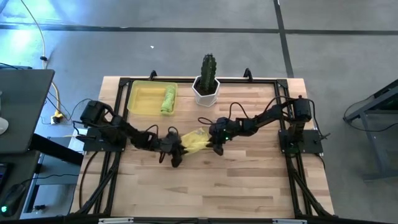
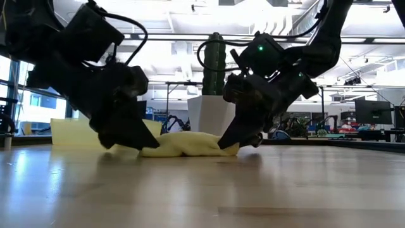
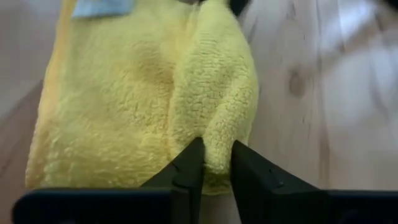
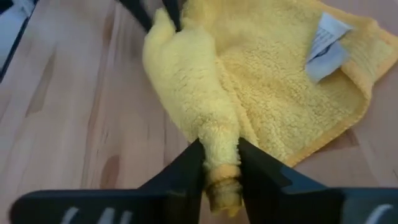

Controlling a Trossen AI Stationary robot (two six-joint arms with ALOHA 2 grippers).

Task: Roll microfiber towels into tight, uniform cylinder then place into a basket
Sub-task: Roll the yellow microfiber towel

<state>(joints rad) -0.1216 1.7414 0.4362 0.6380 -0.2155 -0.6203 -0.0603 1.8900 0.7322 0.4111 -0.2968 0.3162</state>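
High view: the green towel already lies rolled in the basket at upper left; mid-frame, the left gripper and right gripper each pinch an end of the half-rolled yellow towel, still to finish and place

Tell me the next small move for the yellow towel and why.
Probably both should turn the rolled edge over once more toward the flat part. The left pincer and right pincer each pinch an end of the yellow towel, whose roll is only partly formed; much cloth still lies flat.
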